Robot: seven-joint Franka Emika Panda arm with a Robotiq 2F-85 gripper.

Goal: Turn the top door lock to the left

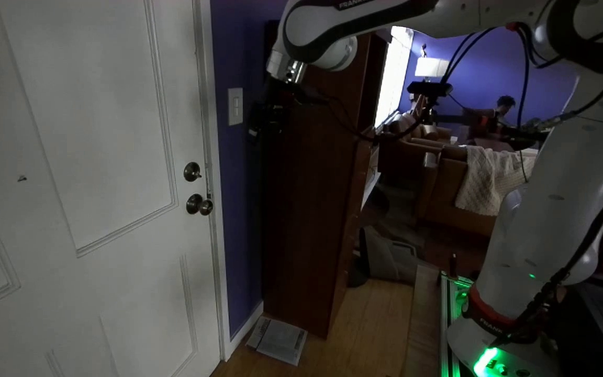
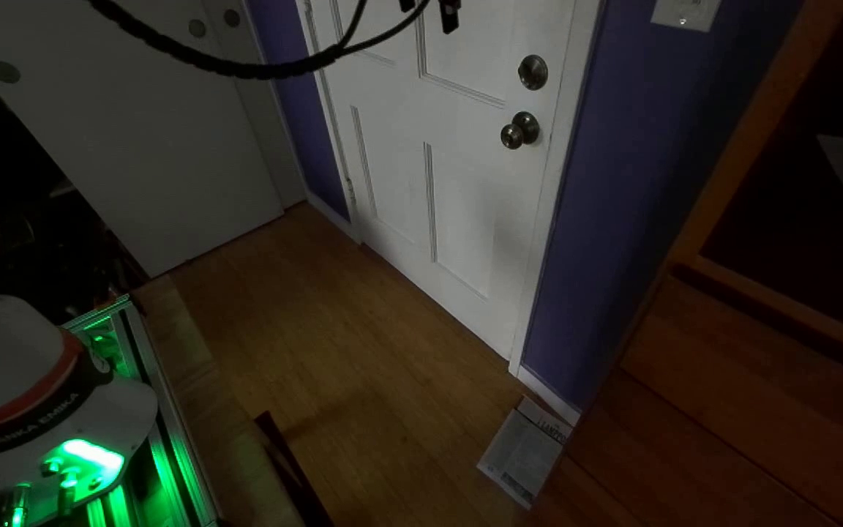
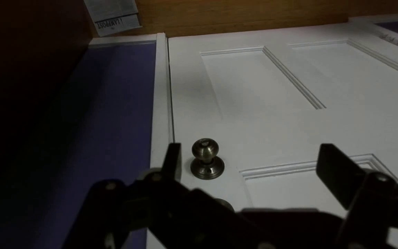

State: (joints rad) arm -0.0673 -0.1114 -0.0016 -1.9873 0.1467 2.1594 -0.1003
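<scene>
The white panelled door (image 1: pixel 97 152) also shows in an exterior view (image 2: pixel 465 219) and in the wrist view (image 3: pixel 271 135). The top door lock (image 1: pixel 192 172) is a round metal disc with a small thumb-turn, above the darker round knob (image 1: pixel 205 207). In an exterior view the lock (image 2: pixel 533 72) is above the knob (image 2: pixel 514 136). In the wrist view the lock (image 3: pixel 225 204) is mostly hidden behind the gripper, below the knob (image 3: pixel 205 148). My gripper (image 3: pixel 250 150) is wide open with nothing between its fingers. It (image 1: pixel 262 128) is apart from the door, higher than the lock.
A dark brown wooden cabinet (image 1: pixel 306 220) stands close beside the gripper and arm. A purple wall (image 1: pixel 238 209) with a light switch (image 1: pixel 235 106) lies between door and cabinet. A newspaper (image 1: pixel 279 340) lies on the floor. A cable (image 2: pixel 268 71) hangs from the arm.
</scene>
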